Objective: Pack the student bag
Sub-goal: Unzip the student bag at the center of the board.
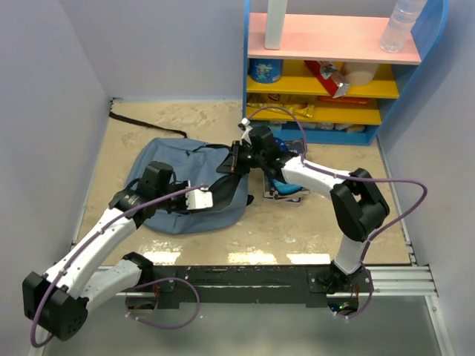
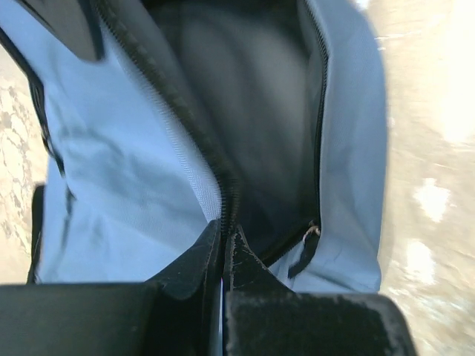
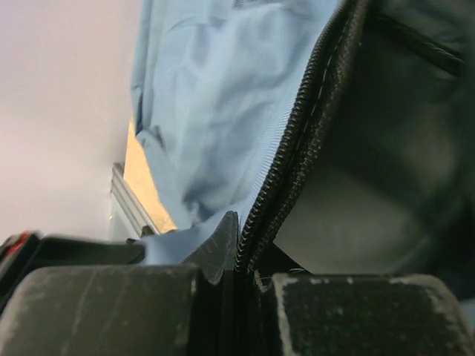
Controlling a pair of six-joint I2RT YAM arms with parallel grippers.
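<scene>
Left gripper (image 2: 223, 236) and right gripper (image 3: 241, 248) both pinch one student bag (image 1: 182, 152) (zipper edge (image 2: 215, 159), seemingly)

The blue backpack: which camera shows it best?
The top external view: it alone shows nearly the whole student bag lying on the table. The left wrist and right wrist views each show only a close stretch of blue fabric, zipper and dark lining.
</scene>
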